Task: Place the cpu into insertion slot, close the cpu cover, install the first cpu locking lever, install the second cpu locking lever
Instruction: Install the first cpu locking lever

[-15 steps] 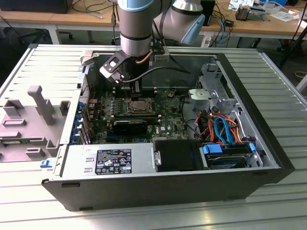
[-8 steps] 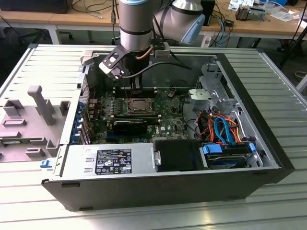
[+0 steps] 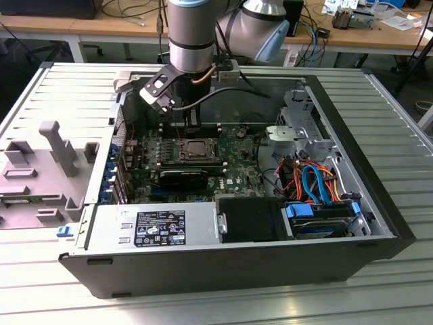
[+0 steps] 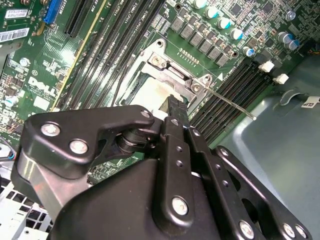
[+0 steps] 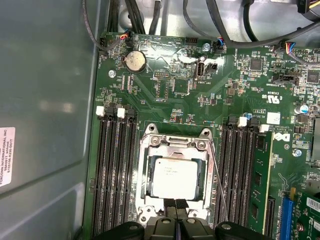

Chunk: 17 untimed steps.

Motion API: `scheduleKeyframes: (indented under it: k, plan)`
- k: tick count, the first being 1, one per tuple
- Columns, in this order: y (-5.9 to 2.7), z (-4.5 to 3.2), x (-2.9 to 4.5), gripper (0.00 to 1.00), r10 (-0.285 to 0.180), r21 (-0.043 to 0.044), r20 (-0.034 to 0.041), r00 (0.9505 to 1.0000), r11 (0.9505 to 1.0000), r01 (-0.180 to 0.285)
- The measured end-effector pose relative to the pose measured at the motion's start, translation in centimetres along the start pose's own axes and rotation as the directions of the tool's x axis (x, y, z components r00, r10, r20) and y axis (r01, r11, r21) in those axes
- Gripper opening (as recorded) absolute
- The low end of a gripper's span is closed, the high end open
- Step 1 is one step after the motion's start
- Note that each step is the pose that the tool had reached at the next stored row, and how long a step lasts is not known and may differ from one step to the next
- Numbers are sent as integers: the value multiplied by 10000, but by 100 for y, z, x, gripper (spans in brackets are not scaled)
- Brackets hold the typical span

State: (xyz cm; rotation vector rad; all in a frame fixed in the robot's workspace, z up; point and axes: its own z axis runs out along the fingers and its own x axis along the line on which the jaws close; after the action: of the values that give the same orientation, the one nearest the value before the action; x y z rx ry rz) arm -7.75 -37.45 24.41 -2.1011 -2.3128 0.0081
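The cpu [image 5: 175, 177], a dull silver square chip, sits in the insertion slot [image 5: 145, 150] on the green board. The cpu cover [image 5: 175, 144], a silver frame, lies flat around the chip, whose top shows through its window. A thin wire locking lever [image 5: 219, 180] runs along one side of the socket; in the second wrist view this lever [image 4: 232, 104] sticks out free past the socket's corner. My gripper [image 5: 176, 206] hangs over the socket's edge, its black fingertips pressed together with nothing between them. In the exterior view the gripper [image 3: 191, 128] is just behind the socket [image 3: 197, 150].
Black memory slots [image 5: 115, 175] flank the socket on both sides. The open computer case [image 3: 379, 203] encloses the board, with a power supply [image 3: 155, 227] at the front and a drive bay with orange and blue cables [image 3: 314, 186] on the exterior view's right. Black cables [image 5: 150, 15] hang nearby.
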Motion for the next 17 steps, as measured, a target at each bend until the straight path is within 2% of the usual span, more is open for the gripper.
scheduleKeyframes:
  k: [9,17]
  plan:
    - [0,0,0,11,-762,8,12,9971,9971,762]
    - [0,0,0,11,-1330,14,20,9911,9911,1330]
